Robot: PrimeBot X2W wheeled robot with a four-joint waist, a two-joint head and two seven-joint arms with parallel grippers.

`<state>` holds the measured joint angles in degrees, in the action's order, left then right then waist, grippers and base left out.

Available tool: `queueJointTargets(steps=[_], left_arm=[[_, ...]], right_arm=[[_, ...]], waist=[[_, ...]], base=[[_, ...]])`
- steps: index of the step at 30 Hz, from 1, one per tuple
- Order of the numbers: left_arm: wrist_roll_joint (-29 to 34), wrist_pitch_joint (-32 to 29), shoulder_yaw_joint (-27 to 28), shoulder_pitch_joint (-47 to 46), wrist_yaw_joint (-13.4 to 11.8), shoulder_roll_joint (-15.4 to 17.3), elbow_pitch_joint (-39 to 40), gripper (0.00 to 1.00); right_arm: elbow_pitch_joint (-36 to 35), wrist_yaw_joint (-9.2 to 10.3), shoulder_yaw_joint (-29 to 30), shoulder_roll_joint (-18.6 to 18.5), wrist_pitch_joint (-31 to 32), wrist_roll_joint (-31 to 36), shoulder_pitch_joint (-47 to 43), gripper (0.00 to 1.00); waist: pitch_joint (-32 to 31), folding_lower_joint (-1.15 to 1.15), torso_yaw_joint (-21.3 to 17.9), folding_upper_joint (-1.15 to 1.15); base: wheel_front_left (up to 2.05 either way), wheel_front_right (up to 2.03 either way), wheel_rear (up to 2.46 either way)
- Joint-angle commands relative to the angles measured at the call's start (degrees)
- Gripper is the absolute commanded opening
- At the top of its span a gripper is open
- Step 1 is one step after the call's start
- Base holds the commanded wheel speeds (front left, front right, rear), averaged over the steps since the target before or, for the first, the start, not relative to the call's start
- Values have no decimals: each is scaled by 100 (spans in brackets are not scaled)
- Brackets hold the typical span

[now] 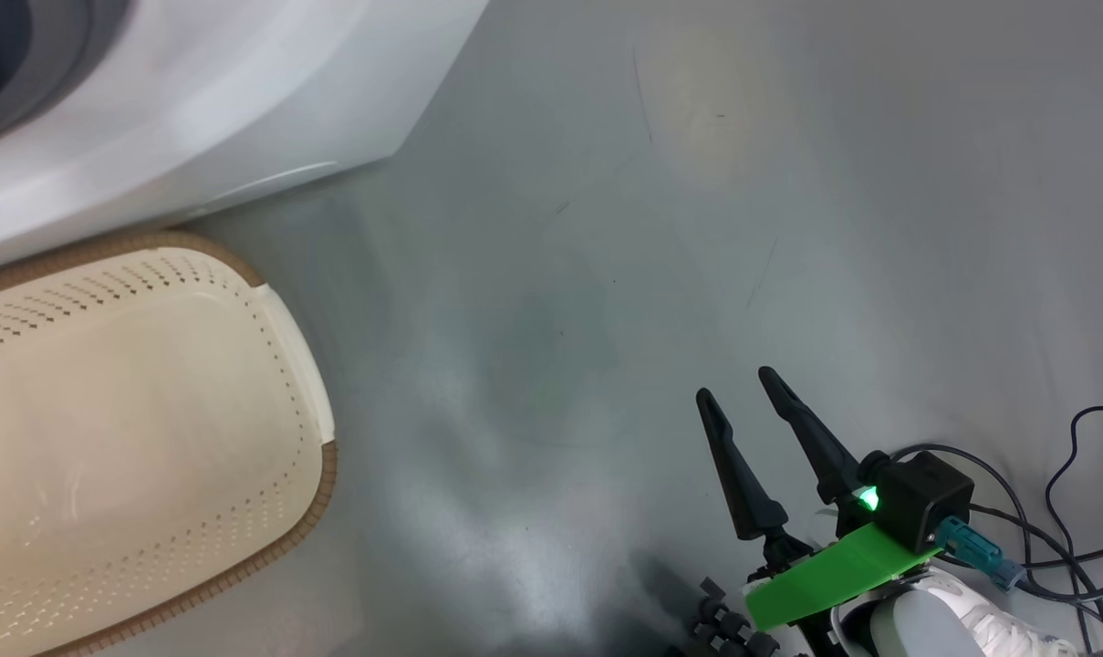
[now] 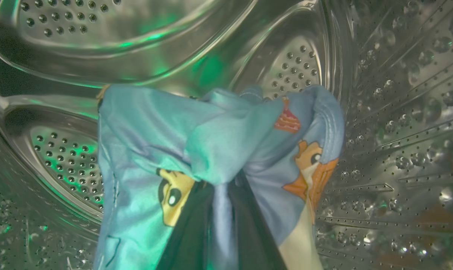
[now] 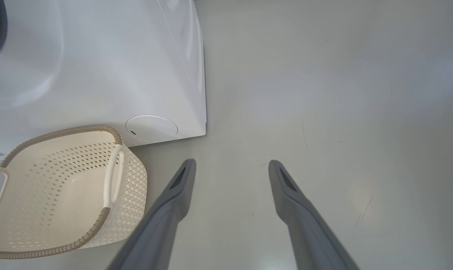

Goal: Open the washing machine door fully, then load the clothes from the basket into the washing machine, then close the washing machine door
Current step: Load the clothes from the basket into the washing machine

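Found the left gripper (image 2: 220,195) pinched narrow on the clothes (image 2: 166,127) — a blue bear-print bundle held up inside the steel drum (image 2: 398,157) of the washing machine (image 1: 195,109). Found the right gripper (image 1: 736,385) spread wide, holding nothing, over floor (image 1: 606,228) well right of the basket (image 1: 150,274). Judged as mid-load. Recommend lowering toward the drum's far wall before letting go — then opening fully and pulling straight back, to avoid dragging a fold out over the near lip.

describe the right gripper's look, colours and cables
The right gripper has two long, dark, tapering fingers. Behind them: a bright green plate, a black box with a green light, a teal connector, black cables and a pale forearm shell.
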<state>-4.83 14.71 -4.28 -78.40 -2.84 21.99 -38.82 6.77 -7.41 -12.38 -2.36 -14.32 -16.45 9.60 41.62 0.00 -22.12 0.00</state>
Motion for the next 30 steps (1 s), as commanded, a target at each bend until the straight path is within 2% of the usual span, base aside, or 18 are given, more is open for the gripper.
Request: queueJointTargets(steps=[1, 13, 15, 17, 19, 30], left_arm=[[64, 29, 65, 119, -39, 194, 104, 0], [173, 29, -157, -128, -45, 113, -1554, 2], [199, 29, -230, -195, -19, 66, -1774, 31], [208, 29, -276, -250, -10, 34, -1970, 55], [227, 29, -323, -297, -8, 20, -2108, 100], [262, 11, -559, -607, 102, -86, -2937, 100]], right_arm=[[-98, -8, -120, -52, -68, -45, -133, 100], [-43, -8, -104, -52, -68, -15, -240, 100], [-34, -8, -92, -52, -68, 3, -261, 100], [-30, -8, -85, -52, -68, 23, -276, 100], [-27, -8, -83, -52, -68, 38, -283, 100], [13, -8, -86, -52, -68, 54, -364, 100]], waist=[[-14, 0, 6, 0], [-227, 0, 74, 0], [-269, 0, 97, 0], [-318, 0, 113, 0], [-361, 0, 125, 0], [-534, 0, 178, 0]], base=[[0, 0, 0], [0, 0, 0], [0, 0, 0], [0, 0, 0], [0, 0, 0], [0, 0, 0]])
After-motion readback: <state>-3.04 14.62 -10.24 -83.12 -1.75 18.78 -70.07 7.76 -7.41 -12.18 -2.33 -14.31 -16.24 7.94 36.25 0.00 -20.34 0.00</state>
